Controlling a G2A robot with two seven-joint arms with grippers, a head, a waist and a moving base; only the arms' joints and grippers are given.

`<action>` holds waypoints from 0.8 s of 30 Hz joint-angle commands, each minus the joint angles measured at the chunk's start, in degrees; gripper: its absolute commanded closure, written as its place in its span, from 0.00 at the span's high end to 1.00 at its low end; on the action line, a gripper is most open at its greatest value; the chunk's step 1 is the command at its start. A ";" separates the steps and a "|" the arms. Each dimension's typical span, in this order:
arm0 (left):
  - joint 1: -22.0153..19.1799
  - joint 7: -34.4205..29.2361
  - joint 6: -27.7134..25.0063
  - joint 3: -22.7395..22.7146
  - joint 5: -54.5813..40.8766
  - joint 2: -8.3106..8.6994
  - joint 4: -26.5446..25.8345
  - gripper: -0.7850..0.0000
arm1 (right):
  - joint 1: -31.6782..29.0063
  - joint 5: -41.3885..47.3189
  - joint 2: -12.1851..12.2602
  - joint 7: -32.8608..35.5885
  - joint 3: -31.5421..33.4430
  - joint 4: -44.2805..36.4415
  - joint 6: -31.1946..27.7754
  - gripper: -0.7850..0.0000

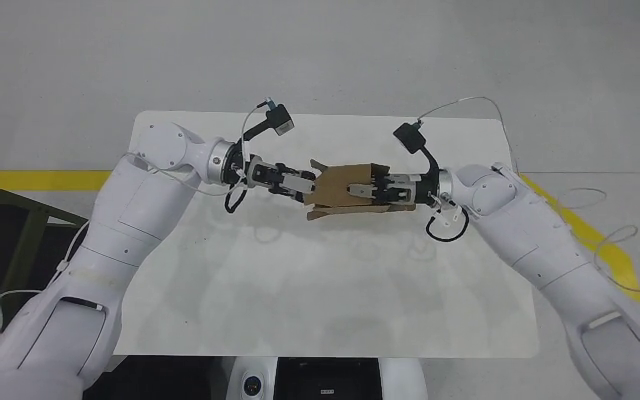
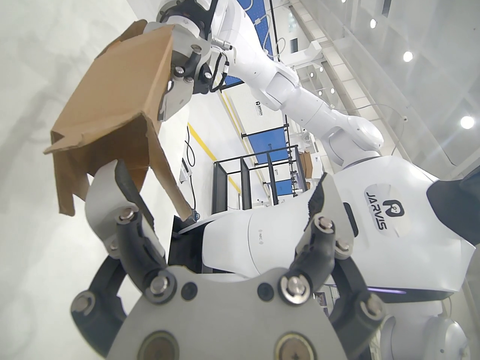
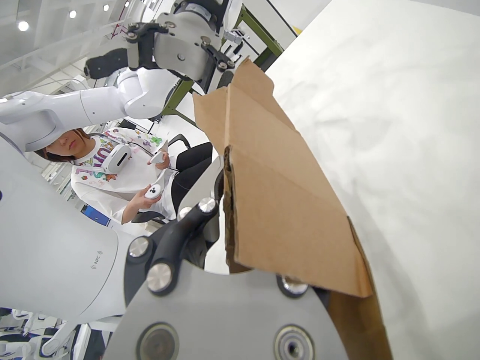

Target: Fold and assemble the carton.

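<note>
Our left gripper [image 1: 306, 185] stands spread open, one fingertip at the end of the carton [image 1: 345, 180], which we hold above the middle of the white table [image 1: 300, 290] with our right gripper [image 1: 368, 190] clamped on its other end.

- Spreading white and faintly creasing, table [image 1: 330, 300].
- Running along the grey floor either side of the table, yellow stripe [image 1: 50, 180].
- Standing beside the table, dark olive frame [image 1: 18, 230].
- Standing in the room behind, black metal rack [image 2: 216, 189].
</note>
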 commanded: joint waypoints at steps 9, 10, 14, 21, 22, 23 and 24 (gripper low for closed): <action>0.24 -0.24 0.35 0.36 0.92 -0.40 0.27 1.00 | -0.35 -1.86 -0.88 -2.54 1.80 -0.51 0.73 0.00; 0.26 -0.28 0.40 0.36 0.91 -0.43 0.35 1.00 | -0.37 -2.01 -0.98 -2.61 1.90 -0.52 0.79 0.00; 0.27 -0.46 0.53 0.15 0.72 -0.54 0.61 1.00 | -0.41 -2.50 -1.36 -2.91 2.39 -0.44 0.86 0.00; 0.33 -0.96 0.96 -0.35 -0.14 -0.68 0.22 1.00 | -0.60 -3.20 -1.95 -3.81 3.42 0.22 0.92 0.00; 0.37 -0.99 1.00 -0.32 -0.15 -0.72 0.26 1.00 | -0.67 -3.23 -2.03 -3.98 3.56 0.25 0.99 0.00; 0.43 -1.01 1.01 -0.24 -0.13 -0.77 0.32 1.00 | -0.74 -3.20 -2.12 -4.23 3.73 0.28 1.02 0.00; 0.48 -1.02 1.03 -0.16 -0.21 -0.83 0.37 1.00 | -0.80 -3.17 -2.21 -4.61 3.92 0.37 1.06 0.00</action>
